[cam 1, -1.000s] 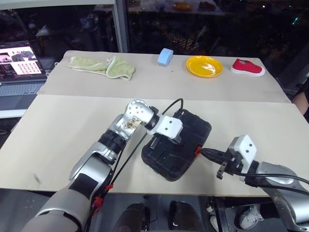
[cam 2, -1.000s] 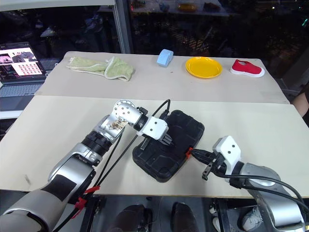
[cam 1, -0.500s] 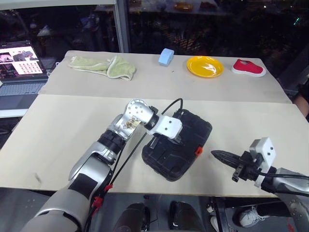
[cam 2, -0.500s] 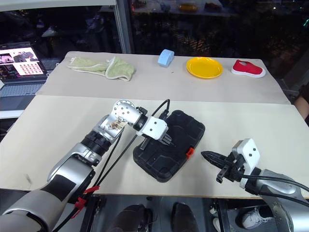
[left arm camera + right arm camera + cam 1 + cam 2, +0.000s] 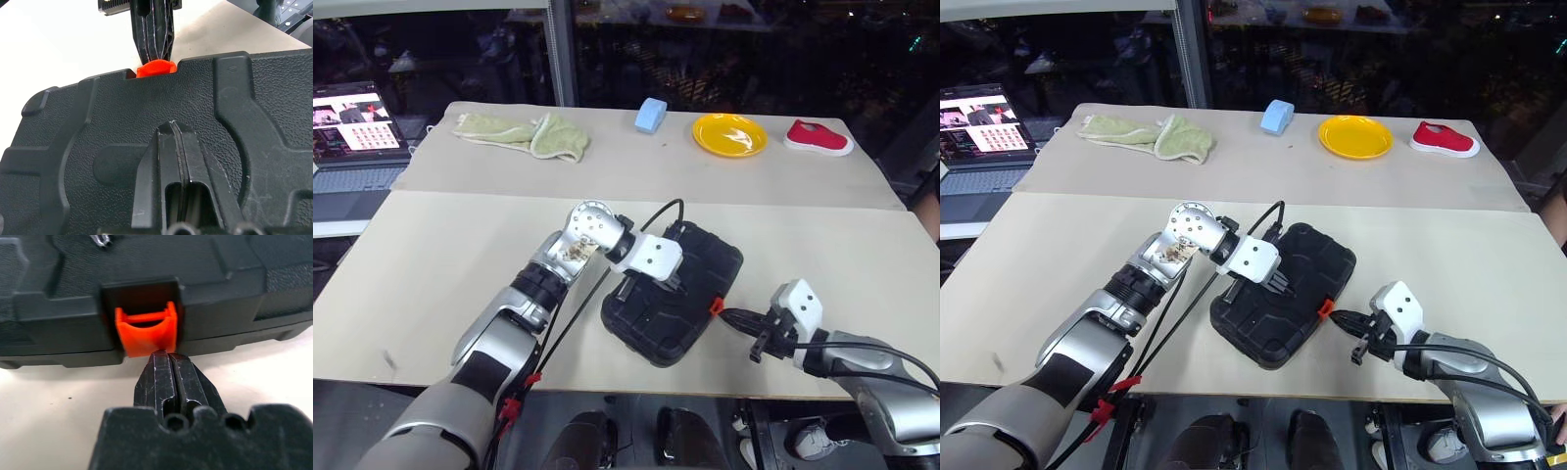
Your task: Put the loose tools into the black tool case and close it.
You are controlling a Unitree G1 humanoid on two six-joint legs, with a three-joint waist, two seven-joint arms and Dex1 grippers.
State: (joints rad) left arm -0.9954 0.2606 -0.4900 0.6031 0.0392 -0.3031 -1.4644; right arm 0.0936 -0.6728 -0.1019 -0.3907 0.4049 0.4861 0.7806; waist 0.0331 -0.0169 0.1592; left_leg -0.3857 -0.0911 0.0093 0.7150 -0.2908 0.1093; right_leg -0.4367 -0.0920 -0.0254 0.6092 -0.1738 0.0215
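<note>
Right wrist view: closed right gripper (image 5: 167,363) tip against orange latch (image 5: 145,331), likely to snap it home. Closed left gripper (image 5: 177,131) pressing black tool case (image 5: 672,299) lid flat, steadying it.

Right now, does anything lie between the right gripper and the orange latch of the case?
Nothing: in the right wrist view the shut right gripper has its tips right at the orange latch of the black tool case.

Left pincer (image 5: 178,147), closed, presses on the black tool case (image 5: 73,142).
</note>
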